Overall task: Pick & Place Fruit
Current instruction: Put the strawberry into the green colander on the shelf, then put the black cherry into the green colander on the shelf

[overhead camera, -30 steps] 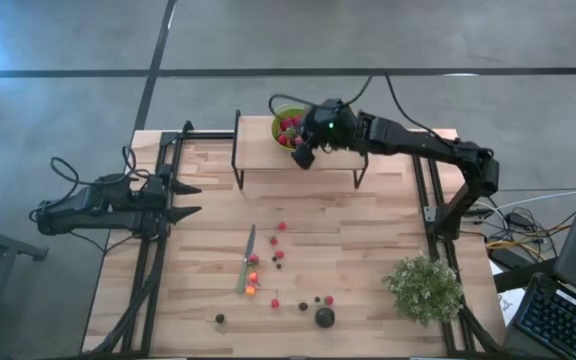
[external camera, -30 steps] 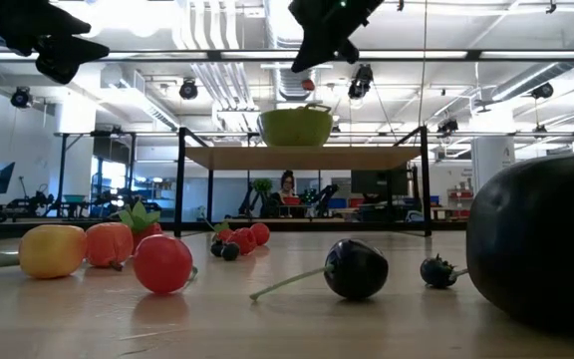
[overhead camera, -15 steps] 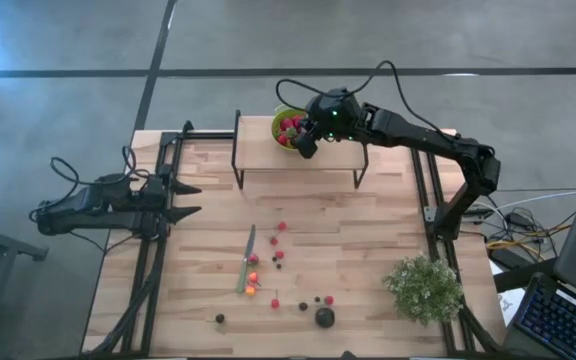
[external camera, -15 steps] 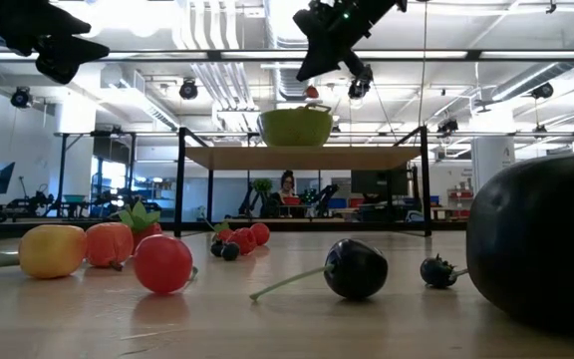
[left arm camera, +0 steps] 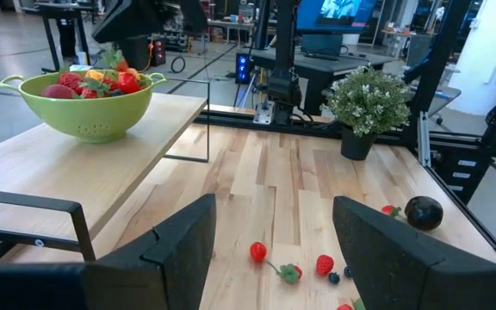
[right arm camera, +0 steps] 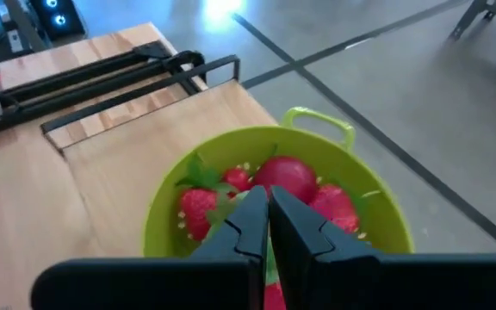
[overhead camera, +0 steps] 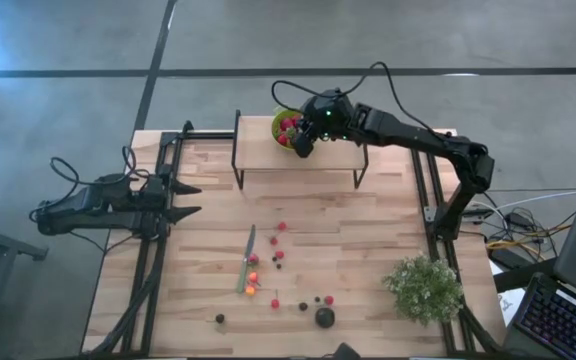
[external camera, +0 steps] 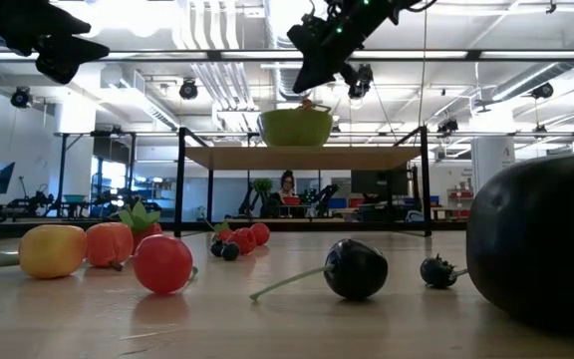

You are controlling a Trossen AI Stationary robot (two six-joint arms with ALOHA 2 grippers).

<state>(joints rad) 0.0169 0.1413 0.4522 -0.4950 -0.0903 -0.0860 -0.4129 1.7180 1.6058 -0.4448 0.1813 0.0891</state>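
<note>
My right tool [overhead camera: 304, 142] has moved in over the green colander [overhead camera: 286, 127], fingers clenched with a fruit between them, so next is letting it go into the colander

Robotics lab, exposed ceiling ducts [external camera: 207, 40], rows of workbenches with monitors [external camera: 372, 182], concrete floor [overhead camera: 268, 40]

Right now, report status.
Right gripper shut over green colander of fruit. Left gripper open, parked at table's left. Loose fruit remains near knife.
</note>
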